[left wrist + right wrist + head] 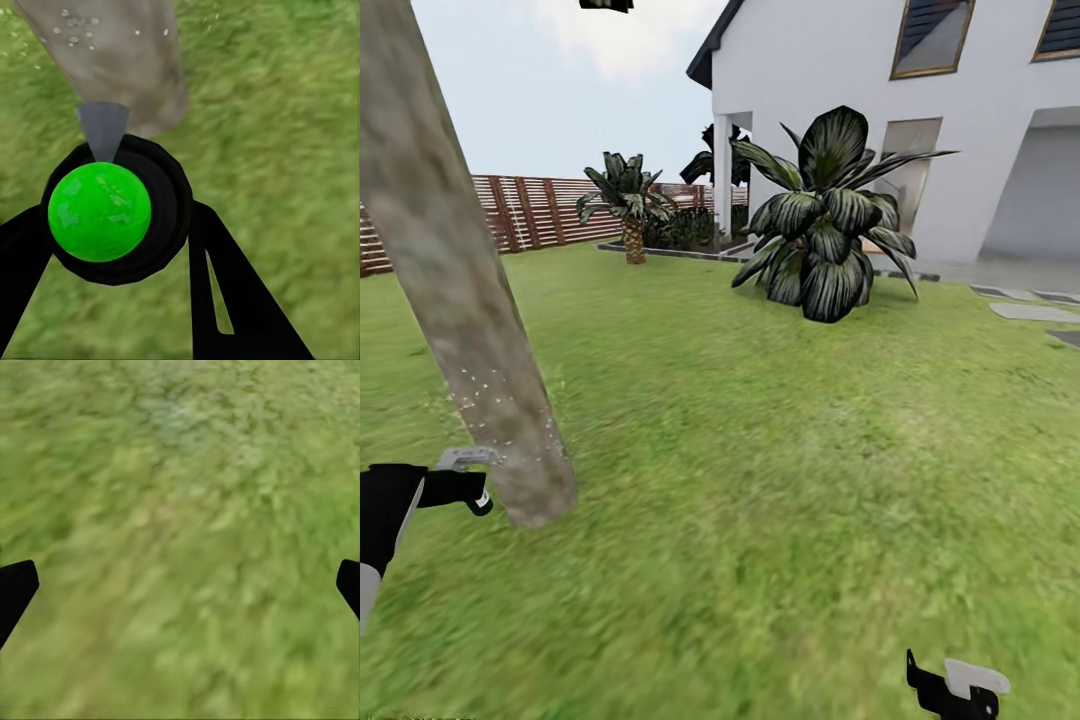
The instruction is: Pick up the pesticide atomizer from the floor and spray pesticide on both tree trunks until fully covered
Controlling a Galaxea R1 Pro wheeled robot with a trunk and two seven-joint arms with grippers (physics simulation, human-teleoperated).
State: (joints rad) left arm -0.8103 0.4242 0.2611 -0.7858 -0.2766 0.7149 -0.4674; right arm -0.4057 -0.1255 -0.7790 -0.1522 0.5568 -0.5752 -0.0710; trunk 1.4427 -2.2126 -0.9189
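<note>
Right wrist view: blurred green grass (180, 525) across the frame. Two black fingers (13, 589) of the right gripper (180, 589) at opposite edges, spread wide apart, nothing between them.

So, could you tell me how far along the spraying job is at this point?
Pickup looks done: the left gripper holds the pesticide atomizer, its nozzle aimed at the near tree trunk. Spraying is in hand; white specks dot the trunk's lower part only. Covering the rest remains, then the second tree. The right gripper is open over grass.
</note>
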